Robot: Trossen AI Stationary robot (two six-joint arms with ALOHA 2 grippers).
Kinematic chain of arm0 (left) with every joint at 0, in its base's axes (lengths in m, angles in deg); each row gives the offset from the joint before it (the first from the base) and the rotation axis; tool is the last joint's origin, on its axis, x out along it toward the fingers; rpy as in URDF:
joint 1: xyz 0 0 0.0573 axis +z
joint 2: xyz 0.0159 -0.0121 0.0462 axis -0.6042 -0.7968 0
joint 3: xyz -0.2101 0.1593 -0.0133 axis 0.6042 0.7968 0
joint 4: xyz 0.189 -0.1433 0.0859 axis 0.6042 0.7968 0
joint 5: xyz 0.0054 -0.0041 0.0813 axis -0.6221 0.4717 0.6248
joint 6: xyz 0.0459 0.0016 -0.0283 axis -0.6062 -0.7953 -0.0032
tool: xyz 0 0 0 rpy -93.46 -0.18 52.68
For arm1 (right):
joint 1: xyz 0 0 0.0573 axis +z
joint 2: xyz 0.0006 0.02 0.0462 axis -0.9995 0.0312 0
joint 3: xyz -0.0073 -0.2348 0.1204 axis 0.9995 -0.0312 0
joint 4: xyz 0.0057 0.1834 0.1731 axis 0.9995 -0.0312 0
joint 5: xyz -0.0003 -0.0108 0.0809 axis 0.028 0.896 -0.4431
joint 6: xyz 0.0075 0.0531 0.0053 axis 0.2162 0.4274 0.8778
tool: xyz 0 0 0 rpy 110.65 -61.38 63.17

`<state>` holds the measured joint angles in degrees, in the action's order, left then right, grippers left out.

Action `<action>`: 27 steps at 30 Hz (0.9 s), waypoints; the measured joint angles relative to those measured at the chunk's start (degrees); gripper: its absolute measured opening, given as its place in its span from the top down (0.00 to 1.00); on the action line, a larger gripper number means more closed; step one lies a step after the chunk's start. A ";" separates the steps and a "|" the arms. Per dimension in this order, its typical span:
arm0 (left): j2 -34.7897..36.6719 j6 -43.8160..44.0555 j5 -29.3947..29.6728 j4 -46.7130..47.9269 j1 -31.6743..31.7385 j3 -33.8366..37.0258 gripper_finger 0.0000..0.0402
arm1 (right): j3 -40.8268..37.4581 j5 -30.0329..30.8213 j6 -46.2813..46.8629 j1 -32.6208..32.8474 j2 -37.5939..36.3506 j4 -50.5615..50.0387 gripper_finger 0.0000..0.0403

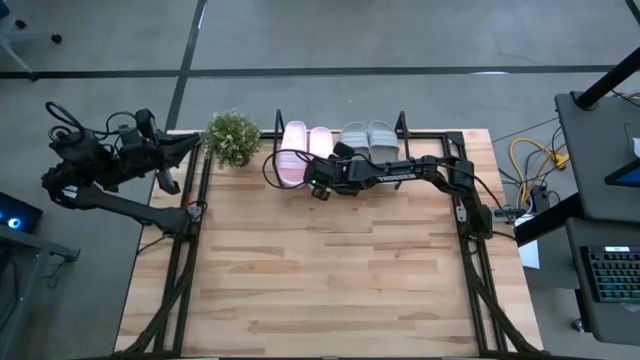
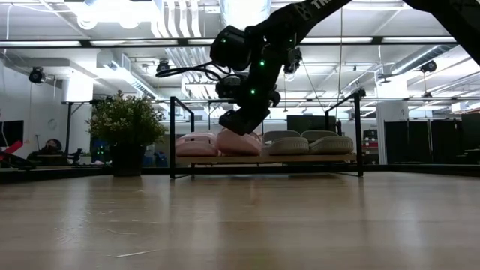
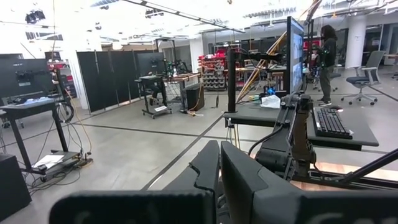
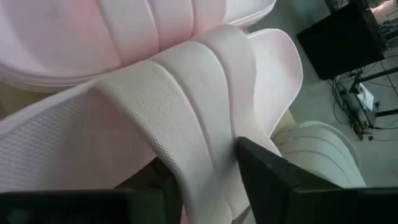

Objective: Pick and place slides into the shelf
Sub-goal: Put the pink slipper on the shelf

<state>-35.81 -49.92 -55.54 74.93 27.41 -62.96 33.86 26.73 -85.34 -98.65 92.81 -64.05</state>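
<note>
Ribbed strap sits between the fingers of my right claw (image 4: pixel 208 180), still open on the second pink slide (image 1: pixel 319 143) as it rests on the shelf (image 1: pixel 402 124) at the tabletop's (image 1: pixel 330 270) far edge. It looks light, soft and rubbery, so I judge the strap's arch the best hold; the textured ribs should resist slipping. Both pink slides lie side by side, with the grey pair (image 1: pixel 367 136) just beside them. My left claw (image 3: pixel 217 180) waits off the tabletop's left corner, near the plant (image 1: pixel 232 137), fingers pressed together.
</note>
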 joint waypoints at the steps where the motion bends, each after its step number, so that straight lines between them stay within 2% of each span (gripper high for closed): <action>1: -0.01 0.00 0.00 -0.01 -0.01 0.00 1.00 | 0.00 0.03 0.00 0.00 0.00 0.10 0.66; 8: 0.11 -0.01 -0.01 -0.01 -0.04 0.00 1.00 | 0.00 0.05 -0.46 -0.02 -0.07 -0.19 0.62; 18: 0.18 0.00 -0.04 1.70 -0.04 0.00 1.00 | 1.84 -1.49 1.51 0.31 -0.63 -5.89 0.55; 27: 0.23 0.02 -0.03 2.80 0.00 0.00 1.00 | 6.11 -8.60 1.60 0.73 -0.63 -12.16 0.51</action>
<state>-35.58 -49.90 -55.57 77.72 27.41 -62.96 39.97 18.13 -83.75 -97.92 92.18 -76.20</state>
